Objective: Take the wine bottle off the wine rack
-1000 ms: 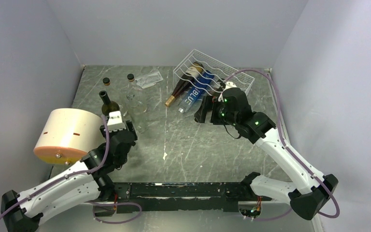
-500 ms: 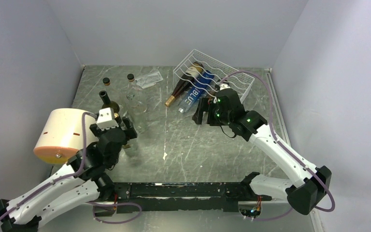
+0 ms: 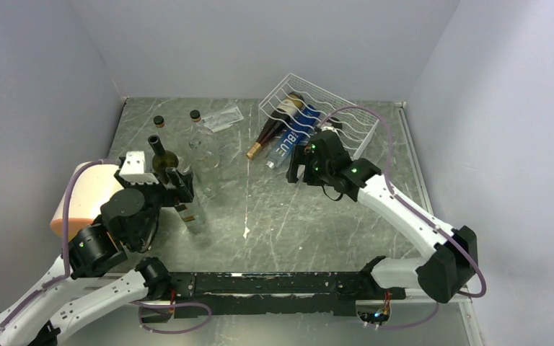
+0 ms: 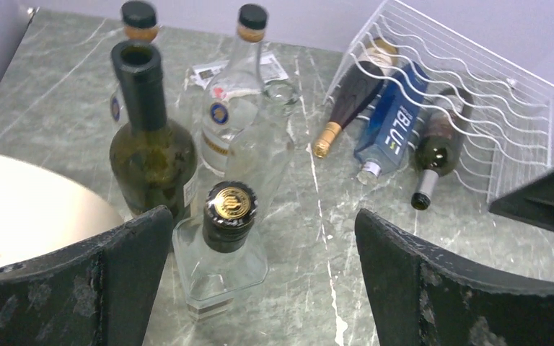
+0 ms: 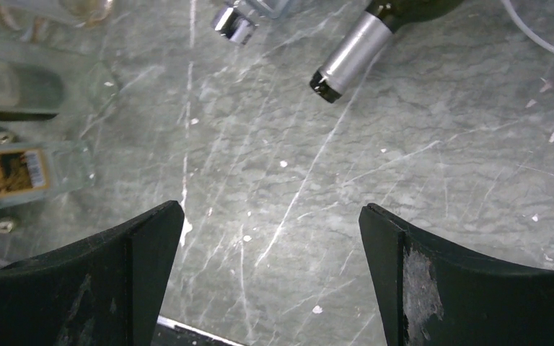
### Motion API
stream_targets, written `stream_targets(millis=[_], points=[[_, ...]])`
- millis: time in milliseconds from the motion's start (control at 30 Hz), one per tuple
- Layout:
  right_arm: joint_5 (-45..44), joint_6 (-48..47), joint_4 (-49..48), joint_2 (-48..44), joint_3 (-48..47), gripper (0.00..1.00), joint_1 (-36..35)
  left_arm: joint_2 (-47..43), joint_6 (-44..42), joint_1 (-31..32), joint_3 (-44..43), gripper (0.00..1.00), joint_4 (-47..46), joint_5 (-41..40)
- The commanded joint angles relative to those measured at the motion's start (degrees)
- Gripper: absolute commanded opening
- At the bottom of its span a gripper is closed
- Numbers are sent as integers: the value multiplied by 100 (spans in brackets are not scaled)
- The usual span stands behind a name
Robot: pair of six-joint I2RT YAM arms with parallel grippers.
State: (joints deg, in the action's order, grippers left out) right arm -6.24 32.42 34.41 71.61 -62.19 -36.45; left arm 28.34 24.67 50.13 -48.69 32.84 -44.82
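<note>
The white wire wine rack (image 3: 346, 115) stands at the back right and also shows in the left wrist view (image 4: 498, 86). Three bottles lie in it, necks toward the table's middle: a dark wine bottle with gold foil (image 3: 274, 122), a blue bottle (image 3: 290, 138) and a green bottle with a silver neck (image 4: 434, 148). My right gripper (image 3: 298, 169) is open and empty, just in front of those necks. In the right wrist view my right gripper (image 5: 270, 267) hangs over bare table, with the silver neck (image 5: 346, 61) beyond it. My left gripper (image 3: 180, 187) is open and empty at the left.
Under my left gripper (image 4: 263, 274) stands a clear square bottle with a black and gold cap (image 4: 227, 216). Behind it stand an open green bottle (image 4: 148, 144) and clear bottles (image 4: 242, 79). A cream cylinder (image 3: 79, 194) lies at the left edge.
My right gripper has come down near the necks of the bottles in the rack. My left arm has risen over the standing bottles.
</note>
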Motion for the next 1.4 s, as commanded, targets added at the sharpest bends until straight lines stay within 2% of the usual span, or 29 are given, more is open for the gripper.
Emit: stream_targets(millis=[0,100,167,367,467,600,700,767,867,933,1133,1233,1367], points=[[-740,386,-163,357,-33,98,37,119,-1345,-27,-541,100,-501,769],[-1486,850,-206,616,62,98,115,464,-1892,-29,-953,100,-780,1038],[-1688,1146,-316,779,133,99,210,747,-2217,-29,-1219,100,-970,1270],[-1824,1764,-951,1265,261,98,270,1471,-3057,-29,-1722,100,-2022,2309],[-1806,1799,-1470,1512,393,98,270,1717,-3230,-28,-1715,95,-2322,2808],[-1707,1783,-2415,1747,776,100,243,1644,-2871,-29,-1167,96,-2799,3136],[-1799,1750,-2763,1914,857,100,239,1431,-2813,-29,-582,95,-3418,3820],[-1799,1732,-2911,2050,875,98,245,1322,-2912,-29,-325,100,-3711,4209],[-1644,1721,-3064,2256,883,93,261,1157,-3147,-29,22,99,-4036,4771],[-1422,1617,-3472,2342,1043,87,265,1027,-3195,-29,229,99,-4261,5001],[-1434,1781,-3820,2716,1162,80,288,937,-3101,-69,555,99,-4504,5137],[-1575,1908,-3838,2878,1181,78,292,1099,-3008,-329,573,99,-4527,5421],[-1585,2011,-4105,2984,1376,70,294,1334,-2654,-719,545,99,-4470,5718]])
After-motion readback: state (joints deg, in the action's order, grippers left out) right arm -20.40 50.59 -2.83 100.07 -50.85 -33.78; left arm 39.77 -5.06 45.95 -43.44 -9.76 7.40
